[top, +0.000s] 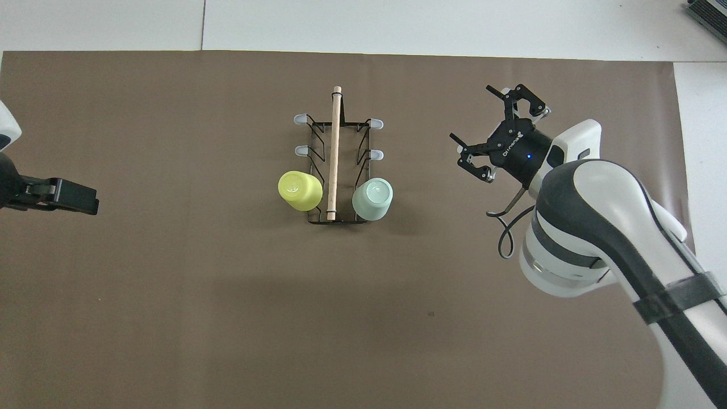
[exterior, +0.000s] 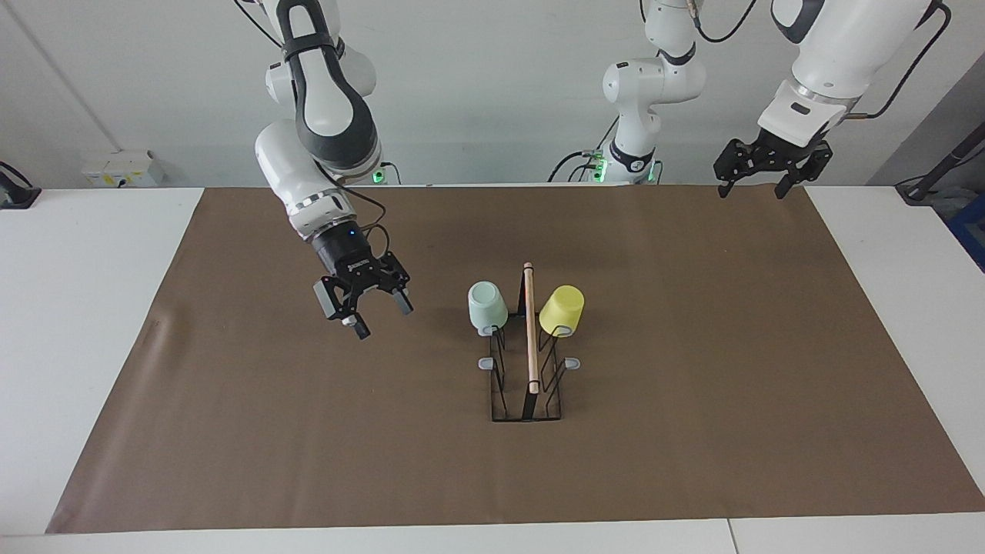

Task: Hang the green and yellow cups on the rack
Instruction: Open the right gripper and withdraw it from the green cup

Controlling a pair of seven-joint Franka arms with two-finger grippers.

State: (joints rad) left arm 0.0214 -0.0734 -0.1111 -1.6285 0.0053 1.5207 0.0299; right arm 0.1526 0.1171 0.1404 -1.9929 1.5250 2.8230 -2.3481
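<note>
A white table (exterior: 100, 308) carries a brown mat (exterior: 692, 385) under a pale wall (exterior: 477, 92); the right gripper (exterior: 368, 308) hangs over bare mat toward its arm's end, fingers spread and empty; on the rack (exterior: 529, 385) at mid-mat the green cup (exterior: 487, 306) sits upturned on the prong nearest the robots on that side; the yellow cup (exterior: 562, 309) sits likewise across the rod (exterior: 530, 331); the left gripper (exterior: 772, 175) waits, released, over the mat's edge near its base.

Lab: paper-covered table (exterior: 692, 462), bare walls.
</note>
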